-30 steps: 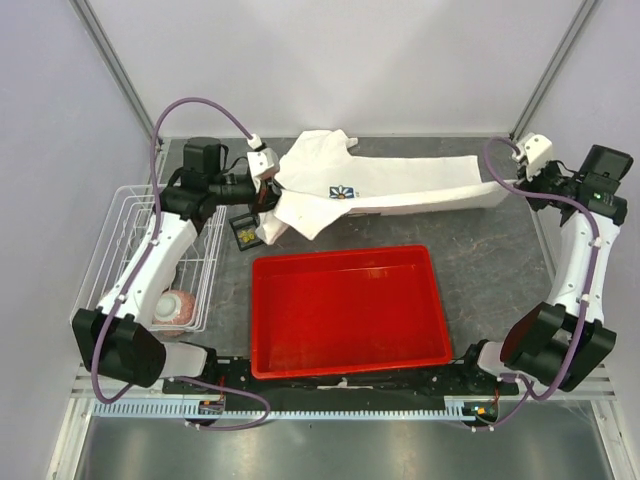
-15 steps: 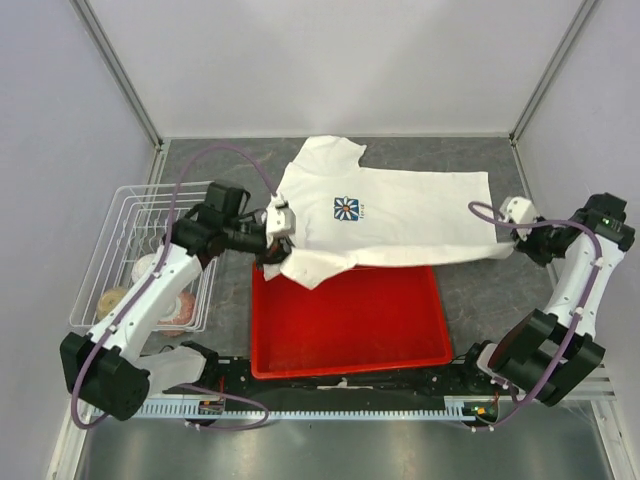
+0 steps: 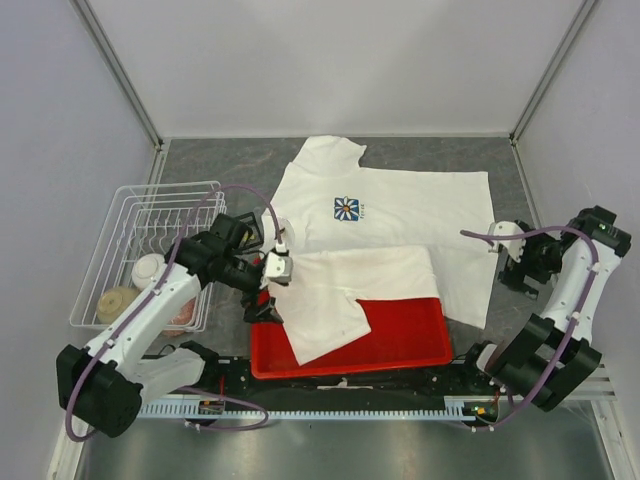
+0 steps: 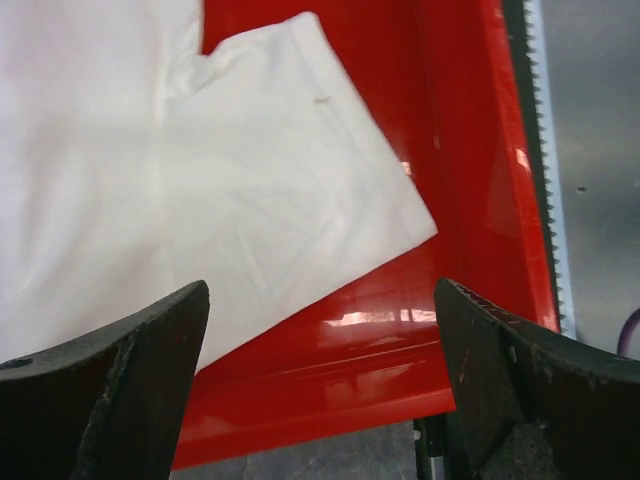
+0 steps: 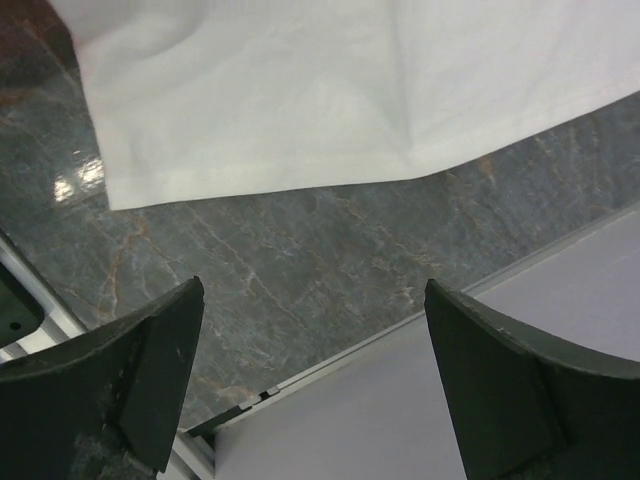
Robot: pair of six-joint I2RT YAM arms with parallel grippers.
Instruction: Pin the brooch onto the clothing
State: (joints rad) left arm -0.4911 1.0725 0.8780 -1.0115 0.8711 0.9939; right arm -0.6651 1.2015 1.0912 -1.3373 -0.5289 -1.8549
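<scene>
The clothing [image 3: 400,215], a white T-shirt with a small blue daisy print [image 3: 347,208], lies spread on the table. One side of it is folded over and drapes into the red tray [image 3: 410,335]. My left gripper [image 3: 262,306] hangs open over the tray's left side, beside the draped cloth. In the left wrist view its fingers [image 4: 130,390] are empty, with white cloth [image 4: 200,180] and the tray wall [image 4: 400,340] below. My right gripper [image 3: 515,272] is open just off the shirt's right edge. The right wrist view shows that edge [image 5: 300,100] above bare table. The brooch is partly in view in its black box behind my left arm.
A white wire basket [image 3: 130,200] stands at the left with a few round dishes [image 3: 147,268] in it. The grey marbled table [image 3: 230,165] meets a side wall at the right [image 5: 420,400]. The arm bases sit along the near rail.
Both grippers have opened and let go of the shirt. It now lies flat, partly draped over the red tray. Both arms have drawn back toward the near edge.
</scene>
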